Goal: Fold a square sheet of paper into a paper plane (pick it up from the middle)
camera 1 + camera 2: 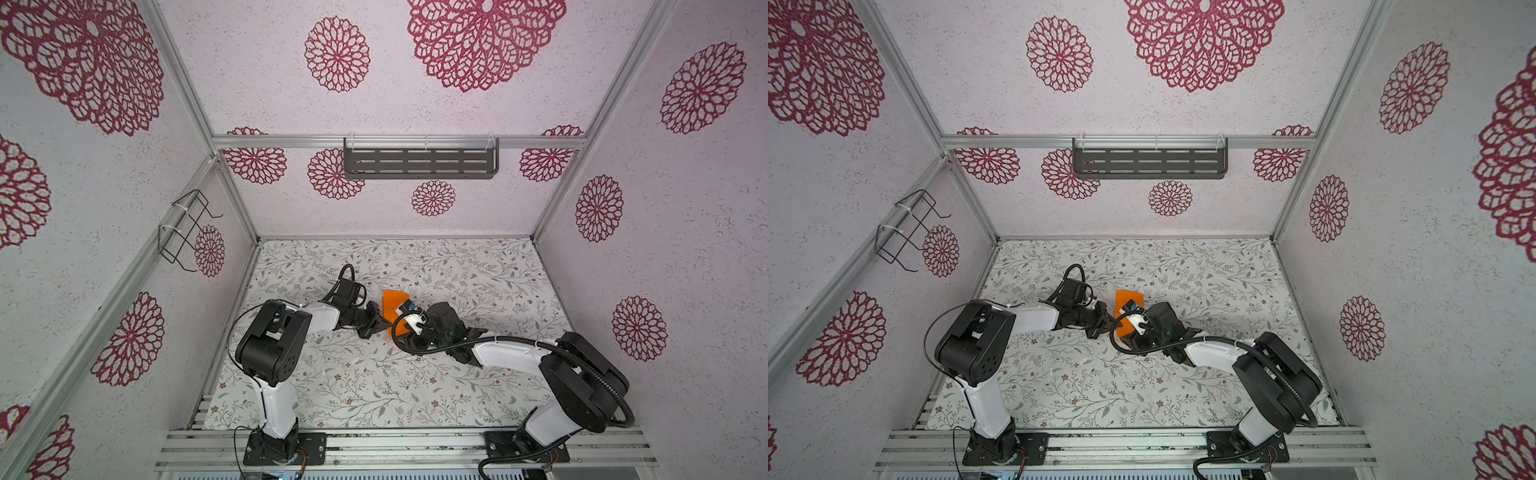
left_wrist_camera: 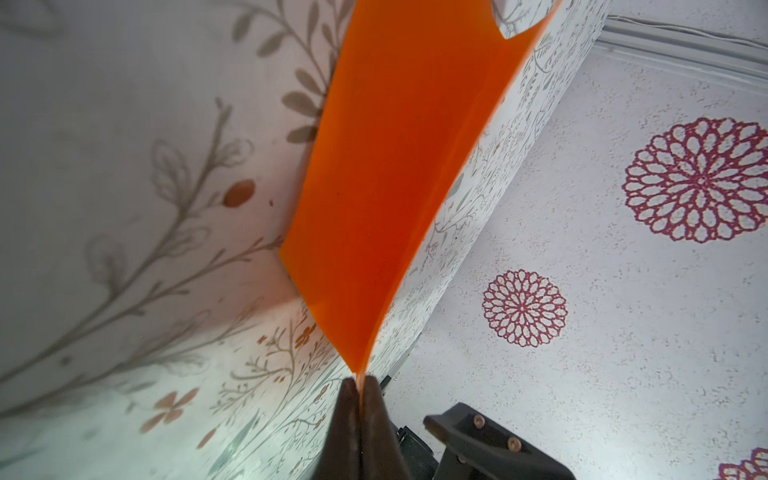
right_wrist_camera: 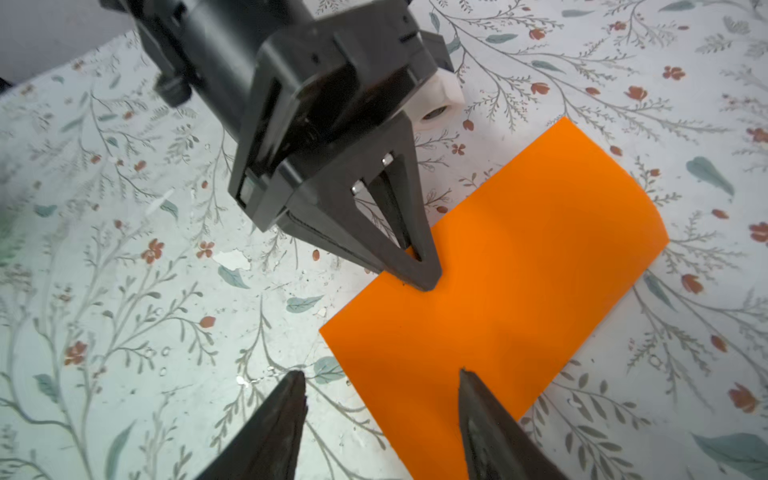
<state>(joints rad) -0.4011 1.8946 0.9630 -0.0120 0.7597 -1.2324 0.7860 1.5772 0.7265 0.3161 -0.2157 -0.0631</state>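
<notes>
Left gripper [image 2: 360,384] clenched on an edge of the square sheet of paper [image 3: 519,270], mid-desk [image 3: 124,299]; right gripper [image 3: 380,376] released, straddling its near edge. We'd pinch squarely, sheet taut

Plain bright orange square sheet of paper [image 3: 498,291] sits mid-surface [image 1: 457,374], slightly nearer the far edge than the near one, partly resting on it, bowed rather than flat, no sharp crease visible, one edge pinched mid-length in my closed left gripper [image 2: 359,382].
</notes>
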